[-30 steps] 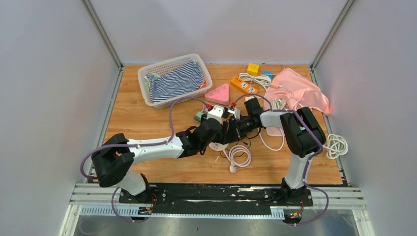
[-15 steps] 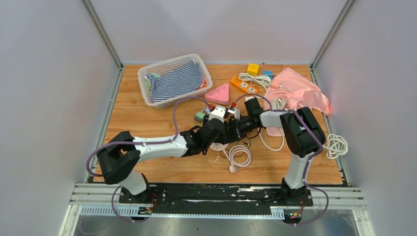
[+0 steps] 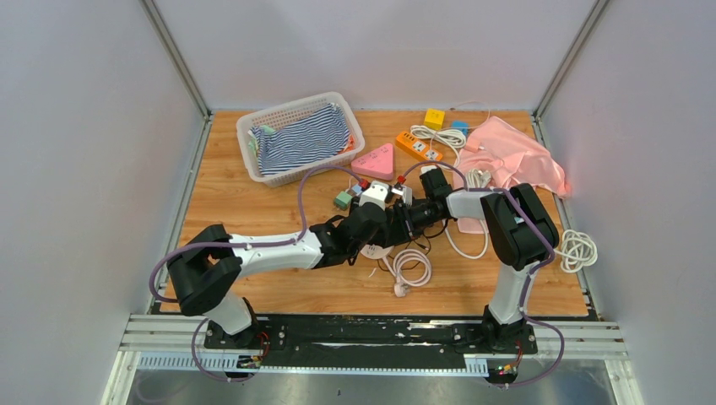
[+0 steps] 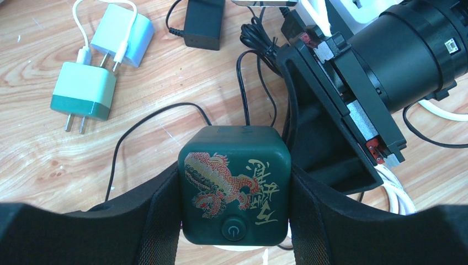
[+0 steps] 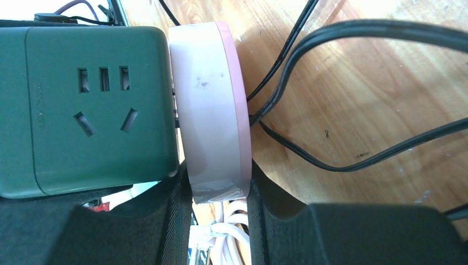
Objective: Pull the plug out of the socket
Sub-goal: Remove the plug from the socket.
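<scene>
The socket (image 4: 234,187) is a dark green cube with a red and gold dragon print and a power button on top. My left gripper (image 4: 234,223) is shut on it, with a black finger (image 4: 157,221) pressed to each side. In the right wrist view the socket (image 5: 88,110) shows an outlet face. The plug (image 5: 212,105), a round white disc with a pink rim, sits flat against the socket's side. My right gripper (image 5: 218,204) is shut on the disc's edge. In the top view both grippers meet at mid-table, left gripper (image 3: 377,226) and right gripper (image 3: 398,219).
Loose chargers lie by the socket: a mint one (image 4: 83,91), a pale blue one (image 4: 121,36), a black adapter (image 4: 204,22). Black cords (image 5: 331,110) cross the wood. Farther off are a basket (image 3: 253,126), a pink triangle (image 3: 376,160), an orange strip (image 3: 418,146), a pink cloth (image 3: 511,156) and a coiled white cable (image 3: 411,266).
My left arm has slid a little to the right and its jaws have narrowed onto the green socket. The right arm has held still on the plug.
</scene>
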You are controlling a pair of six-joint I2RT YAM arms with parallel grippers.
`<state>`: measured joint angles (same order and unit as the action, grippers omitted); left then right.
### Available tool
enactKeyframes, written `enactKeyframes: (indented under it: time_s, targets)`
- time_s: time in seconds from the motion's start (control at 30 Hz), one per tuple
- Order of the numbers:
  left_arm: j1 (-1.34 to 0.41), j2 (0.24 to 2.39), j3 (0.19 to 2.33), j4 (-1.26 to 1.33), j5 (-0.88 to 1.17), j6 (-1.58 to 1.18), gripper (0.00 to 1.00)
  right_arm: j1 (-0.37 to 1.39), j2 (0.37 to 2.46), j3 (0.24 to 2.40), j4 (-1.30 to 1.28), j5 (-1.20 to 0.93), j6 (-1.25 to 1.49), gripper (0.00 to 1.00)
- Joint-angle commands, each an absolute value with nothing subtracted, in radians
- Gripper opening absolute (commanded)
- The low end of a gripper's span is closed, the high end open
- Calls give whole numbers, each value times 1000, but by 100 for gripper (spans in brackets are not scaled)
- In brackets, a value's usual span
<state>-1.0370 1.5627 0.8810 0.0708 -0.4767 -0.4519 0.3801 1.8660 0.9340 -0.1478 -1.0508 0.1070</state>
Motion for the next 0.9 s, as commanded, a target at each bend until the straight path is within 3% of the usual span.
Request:
enactKeyframes:
  time_s: [0.0, 0.07, 0.17, 0.43, 0.87]
  targets:
    - [-1043, 1603, 902, 64, -441, -432, 59, 389, 1916, 923, -158, -816, 11, 2]
    - [-1043, 1608, 902, 64, -438, -430, 57, 390, 1915, 923, -158, -816, 11, 2]
    - [-1043, 1613, 904, 64, -430, -428, 46, 389, 1915, 923, -157, -816, 11, 2]
    - [-1041, 1607, 902, 63, -410, -423, 0, 389, 1916, 923, -159, -816, 11, 2]
    - [-1017, 1550, 844, 67, -417, -546, 0, 389, 1906, 925, -161, -816, 4, 2]
